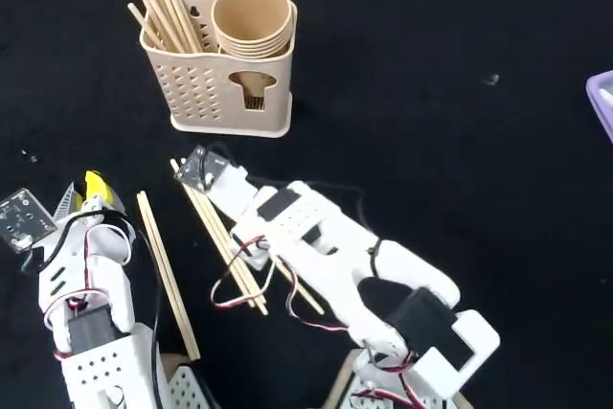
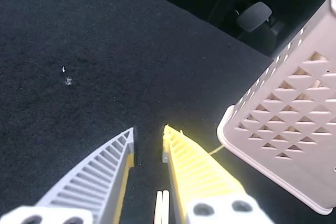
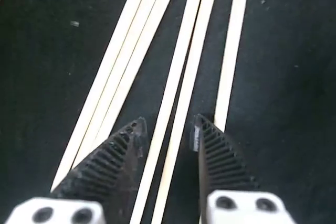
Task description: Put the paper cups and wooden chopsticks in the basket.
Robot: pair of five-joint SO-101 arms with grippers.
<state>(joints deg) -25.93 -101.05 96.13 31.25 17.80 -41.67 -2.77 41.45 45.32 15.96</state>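
The beige basket stands at the back left and holds a stack of paper cups and several wooden chopsticks. More chopsticks lie loose on the black cloth in front of it, under the right arm. My right gripper is open low over them, its black fingers astride one pair. Another loose pair lies beside the left arm. My left gripper, with one yellow finger, is open above bare cloth to the left of the basket, nothing between its tips.
A purple object juts in at the right edge of the table. The right arm's white body lies across the front middle. The table's far edge runs just behind the basket.
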